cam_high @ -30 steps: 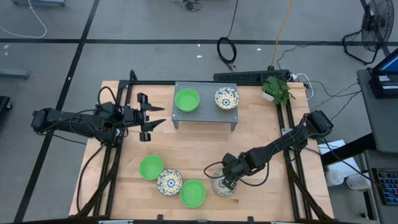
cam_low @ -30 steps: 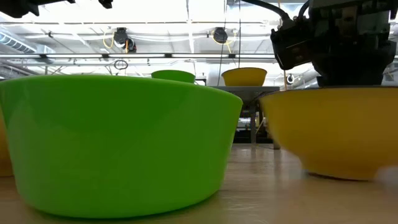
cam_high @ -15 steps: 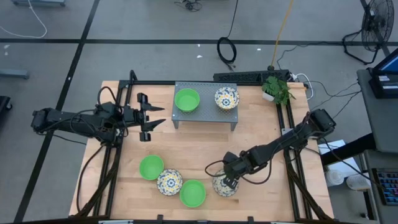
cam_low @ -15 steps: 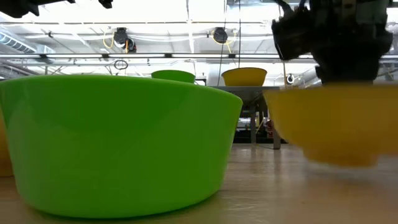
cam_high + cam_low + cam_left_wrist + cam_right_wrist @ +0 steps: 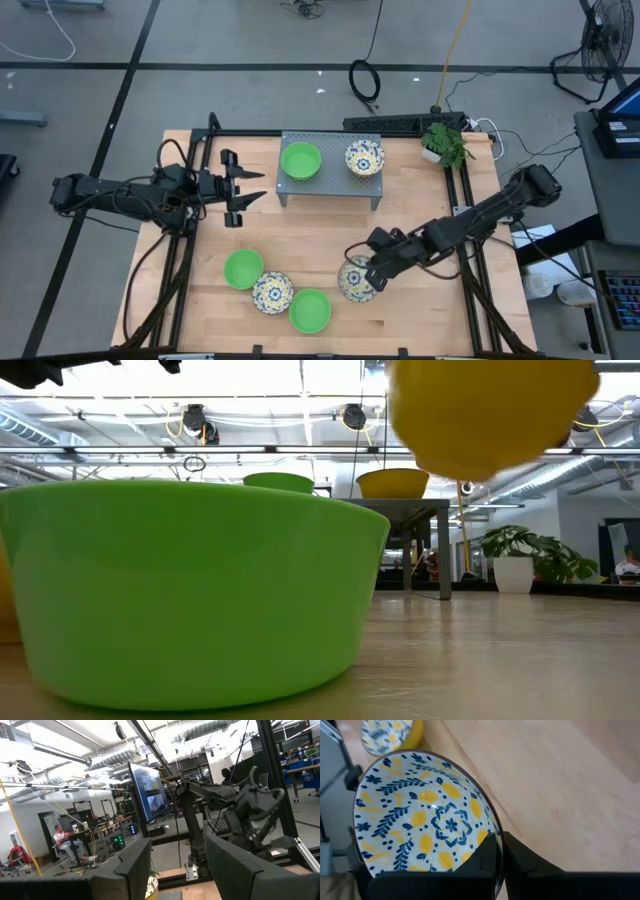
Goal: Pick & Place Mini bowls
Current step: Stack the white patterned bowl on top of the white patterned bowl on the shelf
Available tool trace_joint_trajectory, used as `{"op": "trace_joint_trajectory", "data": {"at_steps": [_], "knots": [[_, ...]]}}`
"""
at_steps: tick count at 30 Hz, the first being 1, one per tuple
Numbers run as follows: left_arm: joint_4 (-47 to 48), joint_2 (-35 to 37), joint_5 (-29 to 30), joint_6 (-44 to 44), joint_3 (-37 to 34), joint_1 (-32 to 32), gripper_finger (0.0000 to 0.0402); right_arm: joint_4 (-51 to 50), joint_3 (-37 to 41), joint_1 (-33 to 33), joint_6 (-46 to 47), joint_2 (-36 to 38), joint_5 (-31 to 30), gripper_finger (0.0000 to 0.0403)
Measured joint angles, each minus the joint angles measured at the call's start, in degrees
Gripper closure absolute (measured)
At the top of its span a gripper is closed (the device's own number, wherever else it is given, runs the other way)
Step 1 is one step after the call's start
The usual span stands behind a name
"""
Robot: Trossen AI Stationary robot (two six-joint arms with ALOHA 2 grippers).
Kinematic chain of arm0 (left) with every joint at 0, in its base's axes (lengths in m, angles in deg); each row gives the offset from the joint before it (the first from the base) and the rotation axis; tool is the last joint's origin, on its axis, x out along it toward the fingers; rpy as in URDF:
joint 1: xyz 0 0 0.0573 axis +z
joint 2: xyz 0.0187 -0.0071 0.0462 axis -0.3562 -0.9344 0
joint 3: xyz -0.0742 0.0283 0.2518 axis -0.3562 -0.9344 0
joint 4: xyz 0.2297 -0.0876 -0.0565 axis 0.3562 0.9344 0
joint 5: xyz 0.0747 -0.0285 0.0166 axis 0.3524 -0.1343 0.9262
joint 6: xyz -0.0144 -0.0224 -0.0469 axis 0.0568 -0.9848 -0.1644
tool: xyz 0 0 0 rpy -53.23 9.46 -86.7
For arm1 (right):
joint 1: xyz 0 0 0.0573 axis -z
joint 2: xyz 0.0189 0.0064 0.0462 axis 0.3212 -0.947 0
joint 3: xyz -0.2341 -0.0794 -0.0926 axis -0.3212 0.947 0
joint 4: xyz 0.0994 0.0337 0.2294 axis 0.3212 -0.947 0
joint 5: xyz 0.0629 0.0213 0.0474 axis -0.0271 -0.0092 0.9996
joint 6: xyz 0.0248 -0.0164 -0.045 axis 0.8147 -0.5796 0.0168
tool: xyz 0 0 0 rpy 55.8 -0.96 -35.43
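My right gripper (image 5: 370,277) is shut on a white mini bowl with blue-and-yellow flowers (image 5: 422,815), which shows yellow from outside in the low view (image 5: 490,410) and hangs above the table. A green bowl (image 5: 243,268), a floral bowl (image 5: 272,292) and another green bowl (image 5: 310,311) rest on their bases on the table at the near left. One green bowl (image 5: 300,160) and one floral bowl (image 5: 364,157) sit on the grey stand (image 5: 330,186). My left gripper (image 5: 246,187) waits open, left of the stand. My right gripper pinches the floral bowl's rim (image 5: 498,834) on the side toward the table's right edge, one finger (image 5: 487,860) inside the bowl and one (image 5: 532,867) outside. The fingers slant down from the table's right. The bowl is lifted clear and tilted.
A potted plant (image 5: 444,143) stands at the table's far right corner. Bare wood lies between the stand and the near bowls. Black frame rails (image 5: 470,270) run along both sides of the table. People sit in the room beyond the table.
My right gripper has risen with the floral bowl and drawn back a little toward the table's far right. The bowl stood on the table a second ago; it now hangs clear of it, tipped.
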State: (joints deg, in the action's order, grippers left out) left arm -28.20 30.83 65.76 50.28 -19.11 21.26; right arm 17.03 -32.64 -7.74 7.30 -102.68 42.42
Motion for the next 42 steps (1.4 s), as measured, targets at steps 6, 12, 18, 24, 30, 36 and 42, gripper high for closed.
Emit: {"op": "trace_joint_trajectory", "data": {"at_steps": [6,12,18,24,30,36,42], "knots": [[0.0,0.0,0.0,-0.1,0.0,0.0,0.0211,-0.4,0.0,0.0,-1.4,4.1,-3.5,0.0400],[0.0,0.0,0.0,-0.1,0.0,0.0,0.0210,-0.4,0.0,0.3,-2.9,7.3,-5.6,0.0400],[0.0,0.0,0.0,-0.1,0.0,0.0,0.0210,-0.3,0.0,1.2,-5.5,9.7,-8.1,0.0400],[0.0,0.0,0.0,-0.1,0.0,0.0,0.0211,1.0,0.0,4.1,-10.0,11.6,-8.1,0.0401],[0.0,0.0,0.0,0.0,0.0,0.0,0.0211,3.0,-0.2,9.7,-14.7,14.4,-7.3,0.0401],[0.0,0.0,0.0,0.0,0.0,0.0,0.0210,2.7,-4.3,18.2,-20.8,15.9,-2.5,0.0401],[0.0,0.0,0.0,0.0,0.0,0.0,0.0210,-0.9,-15.6,27.6,-26.6,13.3,3.5,0.0401]]}}
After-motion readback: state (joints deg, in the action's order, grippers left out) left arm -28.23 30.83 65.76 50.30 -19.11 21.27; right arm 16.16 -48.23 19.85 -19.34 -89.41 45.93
